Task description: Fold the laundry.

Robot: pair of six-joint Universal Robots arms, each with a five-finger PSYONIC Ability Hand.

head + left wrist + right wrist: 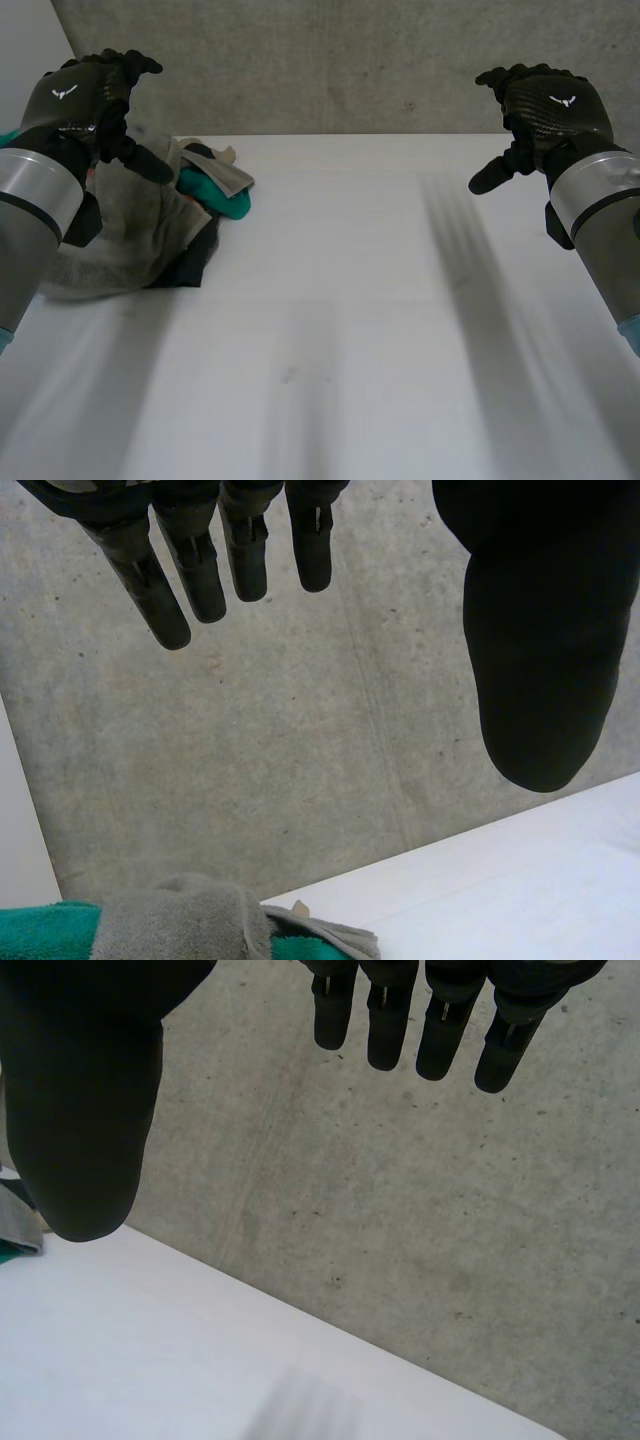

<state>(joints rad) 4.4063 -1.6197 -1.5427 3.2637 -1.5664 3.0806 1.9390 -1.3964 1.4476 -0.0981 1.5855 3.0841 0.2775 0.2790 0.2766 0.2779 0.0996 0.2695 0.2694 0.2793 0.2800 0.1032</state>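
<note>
While both hands hang above the table (380, 330), nothing is grasped | L hand (85, 95): upper left of frame, fingers relaxed, empty | R hand (548, 105): upper right, same | laundry pile (150, 235): crumpled, mid left, near L hand | risk: cloths look tangled, one grab may lift several pcs.

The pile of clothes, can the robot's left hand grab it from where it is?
Probably yes. The left hand hangs open close above the pile of clothes at the left side of the table, and nothing lies between them.
</note>
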